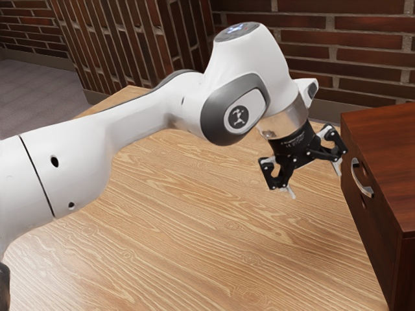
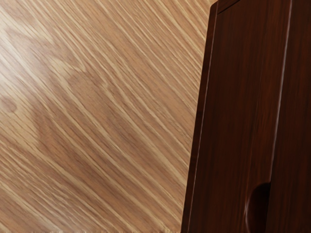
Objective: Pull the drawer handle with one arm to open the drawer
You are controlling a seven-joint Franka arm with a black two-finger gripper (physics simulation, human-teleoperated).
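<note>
Arm (image 1: pixel 130 155) is reaching over the counter (image 1: pixel 194 233), fingers (image 1: pixel 280 176) hovering spread open, empty, just beside the handle (image 1: pixel 360 176).

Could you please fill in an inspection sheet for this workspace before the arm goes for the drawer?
Surface: light wooden table, grain pattern, no marks seen.
Job's things: dark wooden cabinet stands on the table at the exterior view's right. A curved metal handle sits on its front, and no gap shows around that front.
Clutter: nothing seen.
Grippers: gripper is open with nothing between its fingers, above the table and just short of the handle, not touching it.
Cables: nothing seen.
Surroundings: brick wall behind the table, grey floor at the exterior view's left.
</note>
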